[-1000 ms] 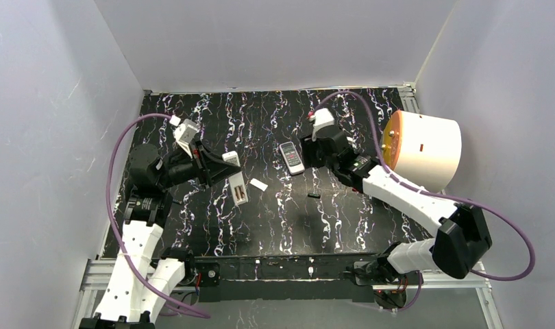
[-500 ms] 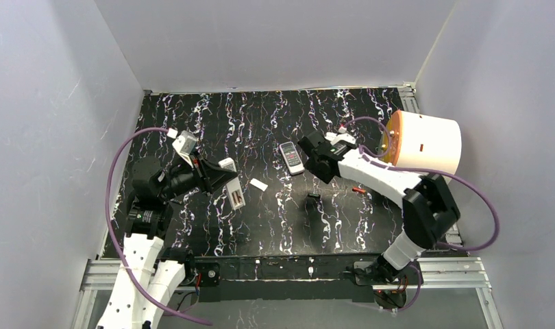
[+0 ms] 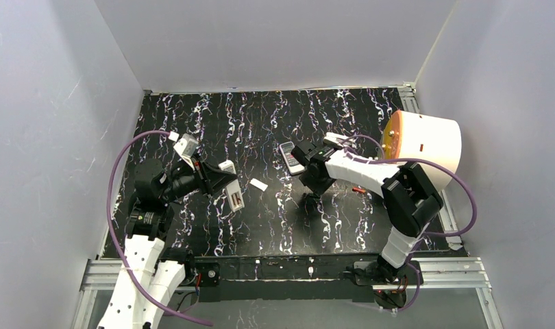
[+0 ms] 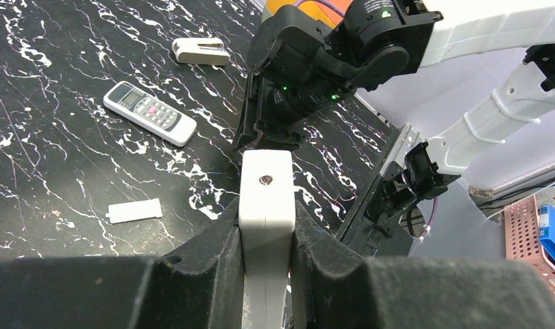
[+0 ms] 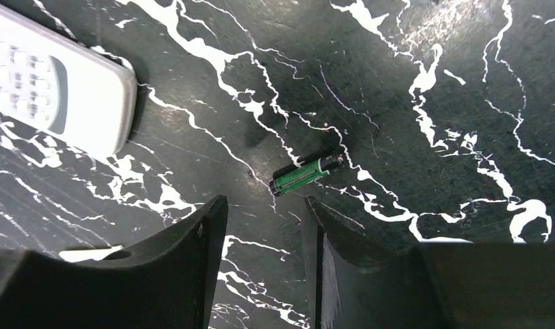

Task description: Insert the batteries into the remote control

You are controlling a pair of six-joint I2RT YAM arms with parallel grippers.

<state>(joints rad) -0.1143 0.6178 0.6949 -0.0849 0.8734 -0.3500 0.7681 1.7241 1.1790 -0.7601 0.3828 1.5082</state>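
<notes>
My left gripper (image 3: 225, 179) is shut on a white remote (image 3: 235, 196) and holds it above the table, its open compartment showing from above. In the left wrist view the remote (image 4: 266, 199) stands edge-on between the jaws. My right gripper (image 3: 315, 185) is open and points down over a slim dark and green battery (image 5: 307, 174) that lies on the table just beyond its fingertips (image 5: 210, 226). A red battery (image 3: 359, 189) lies to the right of it. The remote's white cover (image 3: 259, 184) lies flat on the table.
A second white remote (image 3: 290, 157) with buttons lies on the table left of the right gripper. A big white cylinder with an orange face (image 3: 425, 147) stands at the right edge. A small white block (image 4: 199, 50) lies beyond. Grey walls surround the black marbled table (image 3: 261, 116).
My right gripper has swung from beside the lying remote towards the near side and now hangs over the green battery. My left gripper has shifted slightly with the held remote.
</notes>
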